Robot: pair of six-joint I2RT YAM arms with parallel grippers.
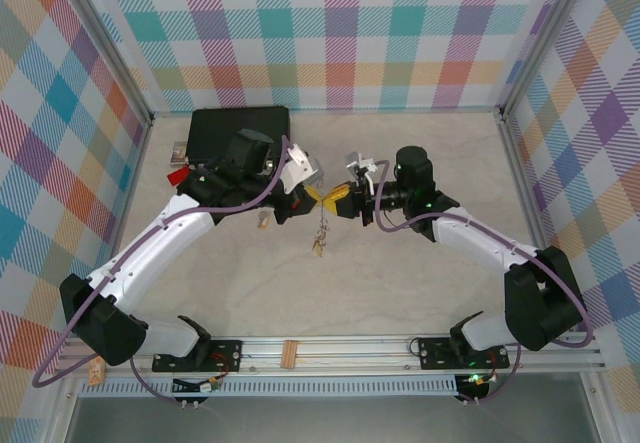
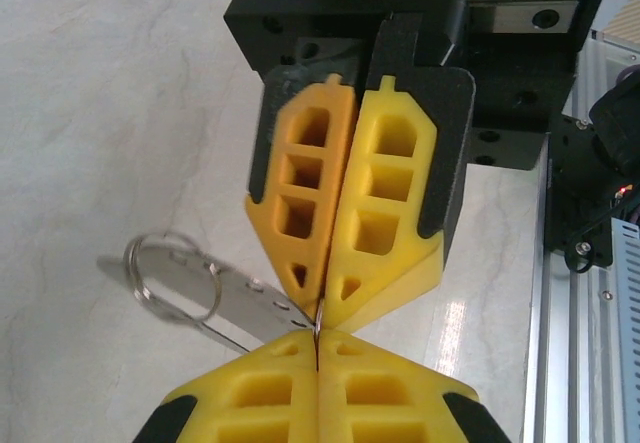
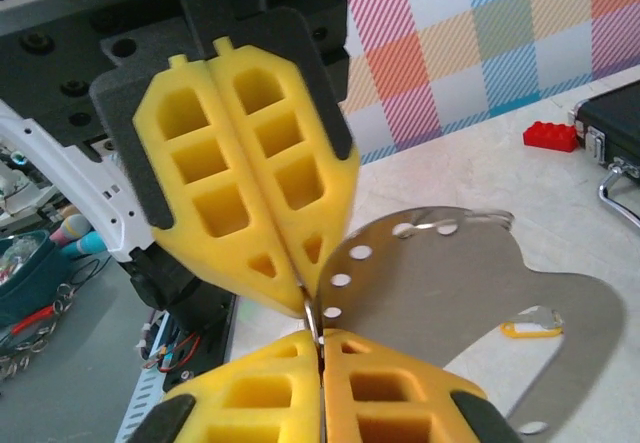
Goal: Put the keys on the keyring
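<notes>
Over the pale marbled desk (image 1: 400, 273), plaid walls (image 1: 340, 33) around, my left pincer (image 2: 318, 339) and right pincer (image 3: 322, 339) sit pressed shut, tip to tip.

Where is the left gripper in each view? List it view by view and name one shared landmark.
Top external: left gripper at table centre.
Left wrist: left gripper at the bottom edge, tips pointing up.
Right wrist: left gripper upper middle, tips pointing down.
Shared landmark: right gripper, meeting it tip to tip in every view.

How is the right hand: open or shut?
Shut: the right hand has yellow fingers pressed together, no gap. A metal plate reaches their tips; gripped or not, cannot tell.
</notes>
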